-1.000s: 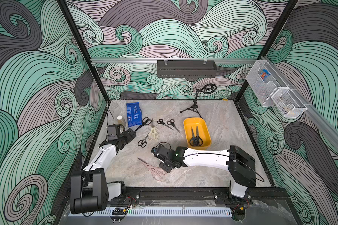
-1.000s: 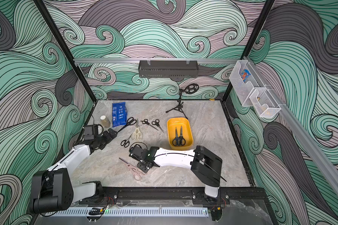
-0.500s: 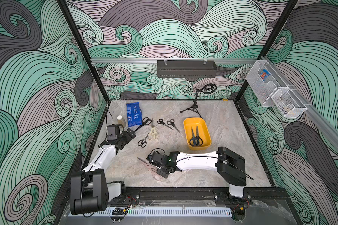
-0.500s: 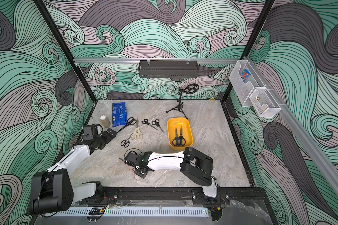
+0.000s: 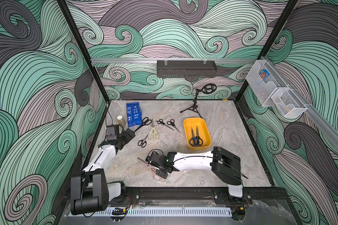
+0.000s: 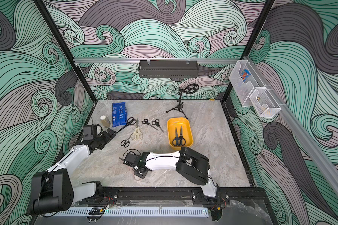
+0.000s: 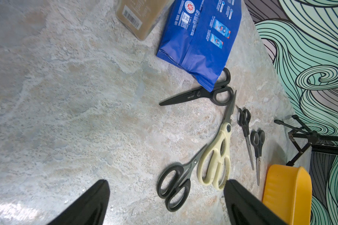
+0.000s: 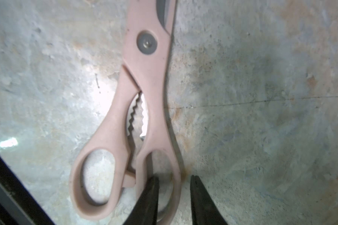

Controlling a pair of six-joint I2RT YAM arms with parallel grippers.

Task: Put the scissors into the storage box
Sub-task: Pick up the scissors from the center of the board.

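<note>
Two pairs stored: dark-handled scissors [image 5: 196,136] are lying side by side in the storage box [image 5: 186,124], right of centre in both top views.
Six pairs waiting: all are lying on the worktop [image 5: 222,159], outside the box, so I am judging the job about a quarter done.
Middle cluster: large black pair [image 5: 143,123] is lying with one handle tucked under the blue packet [image 5: 133,115]; cream-handled pair [image 5: 153,133] and three small black pairs [image 5: 142,141] are lying near it, left of the box.
Current pair: pink-handled scissors [image 8: 144,81] are lying flat at lower centre of the top views, well apart from the box.
Right tool [image 8: 174,180]: standing partly open, it is straddling the outer rim of one pink handle loop, one fingertip inside the loop and one outside; a sliver of gap is showing, so I am gripping nothing yet.
Left tool [image 7: 165,184]: gaping wide, carrying nothing, hovering beside the cluster at left of the top views.
Left to do: clamping the pink handle, carrying it to the box, then the other five.
</note>
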